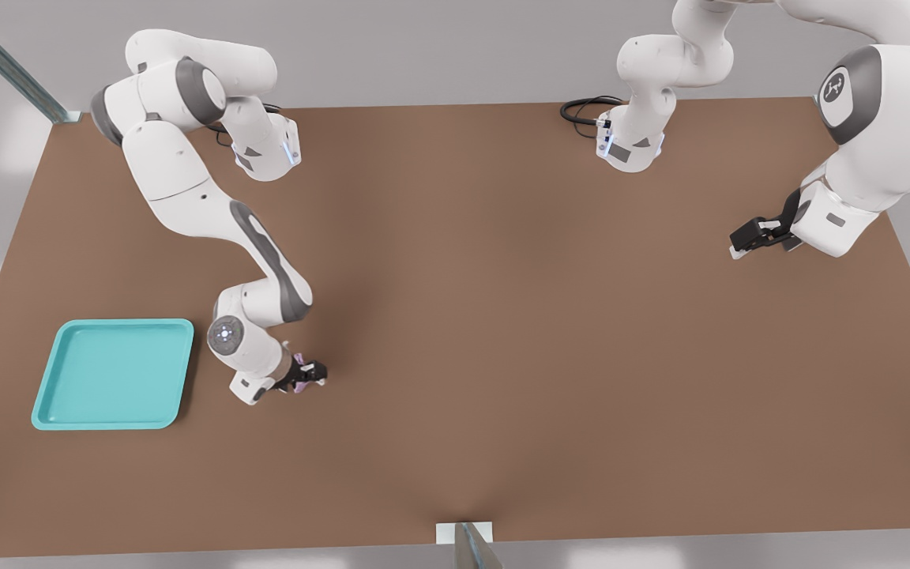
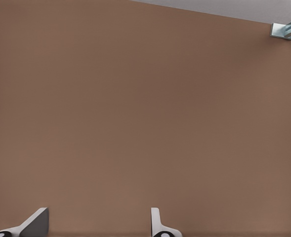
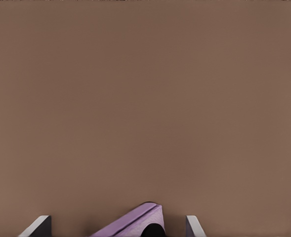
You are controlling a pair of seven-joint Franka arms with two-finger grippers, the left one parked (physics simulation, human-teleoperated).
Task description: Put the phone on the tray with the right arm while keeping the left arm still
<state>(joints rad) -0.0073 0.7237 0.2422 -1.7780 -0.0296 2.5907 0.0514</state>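
On the front view's left, the blue tray (image 1: 113,374) sits on the brown worktop (image 1: 502,316) with nothing in it. Just beside it, toward the front view's right, the right arm (image 1: 210,213) bends down low. Its gripper (image 1: 309,373) has its fingers (image 3: 38,226) pinching the purple phone (image 1: 299,363), which pokes out between them. So the phone looks picked up. What is left is to carry it over the tray and let go.

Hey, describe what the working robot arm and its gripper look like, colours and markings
The right arm is white and jointed with grey joint covers; its round grey wrist disc carries pale white-blue lights. The gripper is black with two fingers, pale grey at the fingertips.
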